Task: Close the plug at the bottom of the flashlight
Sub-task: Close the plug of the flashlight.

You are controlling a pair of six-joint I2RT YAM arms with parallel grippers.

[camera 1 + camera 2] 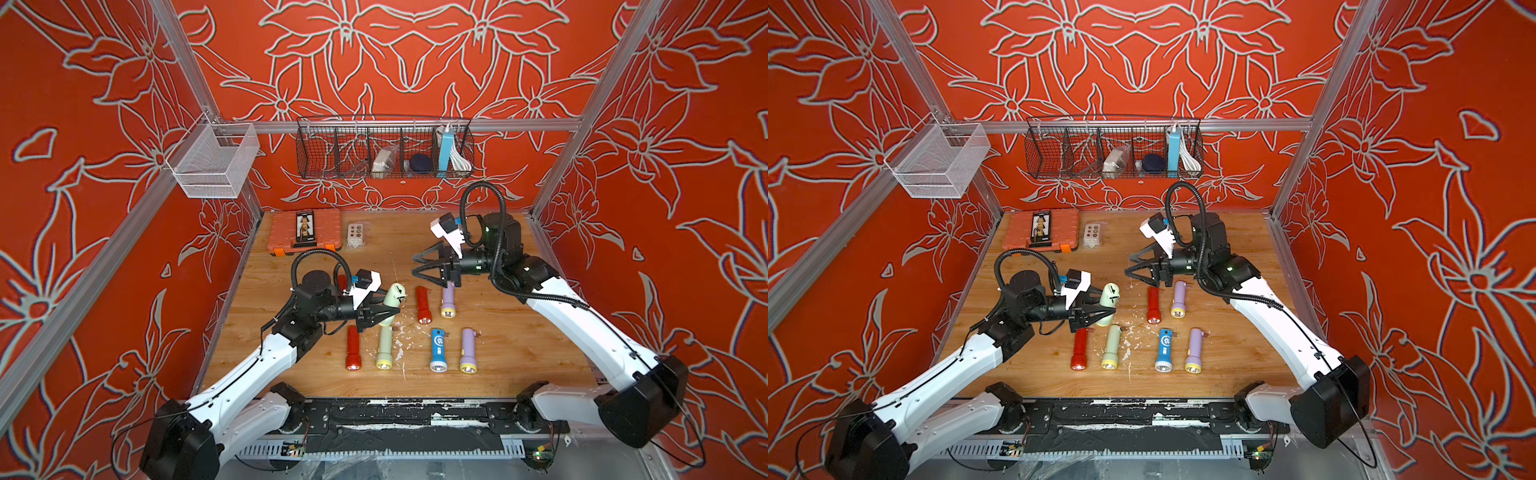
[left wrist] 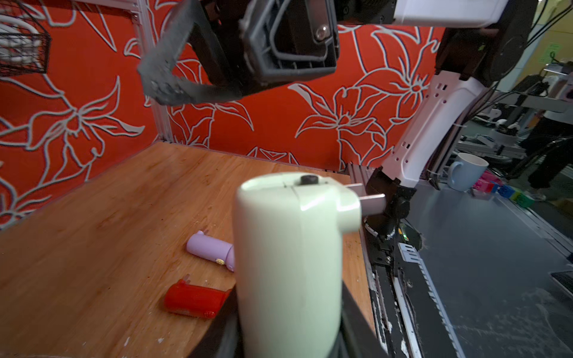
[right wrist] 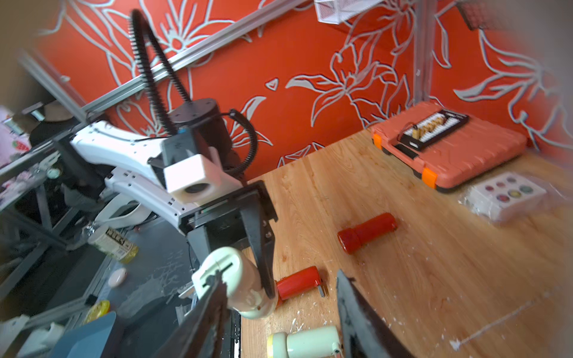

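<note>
The pale green flashlight [image 1: 397, 293] is pinched at mid-barrel by the left tool [image 1: 392, 311], clear of the desk [image 1: 519, 340], butt end raised. Its plug prongs [image 2: 372, 201] are folded out sideways. The right tool [image 1: 414, 267] is spread, well apart. The shell is judged light, rigid and glossy, so twisting is likely; the prongs are best pushed flat-on.

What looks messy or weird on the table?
White crumbs are scattered across the middle of the wooden table, which looks messy. Also, the left gripper holds a pale green flashlight up off the table, and its metal plug prongs stick out sideways, not folded in.
</note>
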